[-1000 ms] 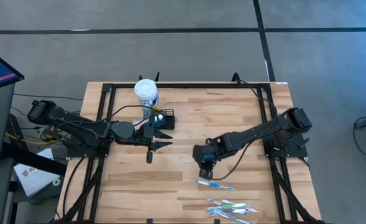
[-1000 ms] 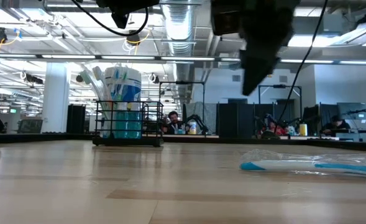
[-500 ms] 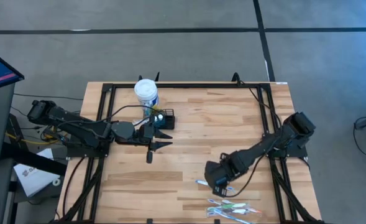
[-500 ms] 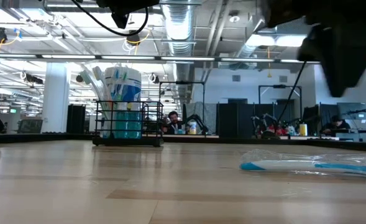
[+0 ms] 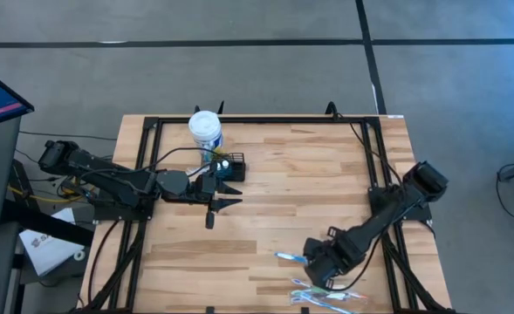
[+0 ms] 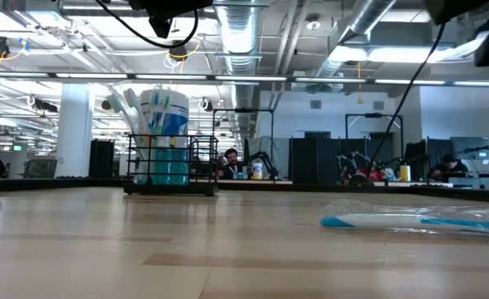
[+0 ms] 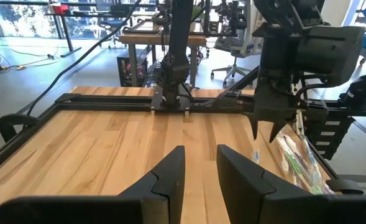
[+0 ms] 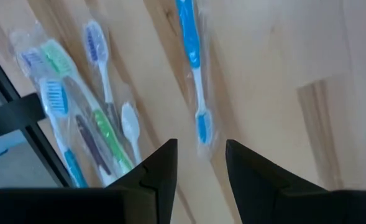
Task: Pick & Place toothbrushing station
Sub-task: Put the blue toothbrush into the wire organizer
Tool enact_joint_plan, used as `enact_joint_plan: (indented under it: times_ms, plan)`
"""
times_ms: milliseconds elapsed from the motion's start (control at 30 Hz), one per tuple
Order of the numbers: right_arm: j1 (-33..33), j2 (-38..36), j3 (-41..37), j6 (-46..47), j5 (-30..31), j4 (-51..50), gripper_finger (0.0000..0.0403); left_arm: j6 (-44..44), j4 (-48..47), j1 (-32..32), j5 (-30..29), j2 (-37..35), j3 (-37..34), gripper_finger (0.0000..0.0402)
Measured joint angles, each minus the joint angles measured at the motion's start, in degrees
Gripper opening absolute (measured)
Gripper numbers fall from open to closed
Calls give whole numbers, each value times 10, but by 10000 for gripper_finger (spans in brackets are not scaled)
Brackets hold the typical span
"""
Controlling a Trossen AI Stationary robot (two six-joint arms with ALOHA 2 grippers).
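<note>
The toothbrushing station [image 5: 230, 167], a small black slotted caddy, stands on the table's far left part next to a white blue-labelled tub [image 5: 205, 129]. In the low view the caddy [image 6: 171, 170] shows in line with the tub. My left gripper [image 5: 229, 202] hovers open and level just on the caddy's near side, nothing between its fingers [image 7: 170, 180]. My right gripper [image 5: 320, 272] hangs open, pointing down, over the near right part of the table. It is above a blue wrapped toothbrush [image 8: 192, 68] and beside a heap of wrapped toothbrushes [image 8: 77, 106], touching neither.
A black frame [image 5: 265, 120] runs round the tabletop. The single blue toothbrush [image 5: 300, 258] lies flat on the wood, and the heap [image 5: 328, 293] lies by the near edge. Bare wood [image 5: 283, 192] stretches between the caddy and the toothbrushes.
My right gripper has swung from the middle of the table toward the near edge and somewhat to the right, rolling about its own line. It now stands over the toothbrushes. In the low view it has passed out at the upper right.
</note>
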Motion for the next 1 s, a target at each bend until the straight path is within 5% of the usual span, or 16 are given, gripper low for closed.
enact_joint_plan:
  times_ms: [433, 1000]
  plan:
    - [47, 0, -22, 110, 10, -4, 127, 0, 0, 0, 0, 0, 0, 87]
    - [58, 0, -116, 142, 9, 130, 127, 0, 0, 0, 0, 0, 0, 87]
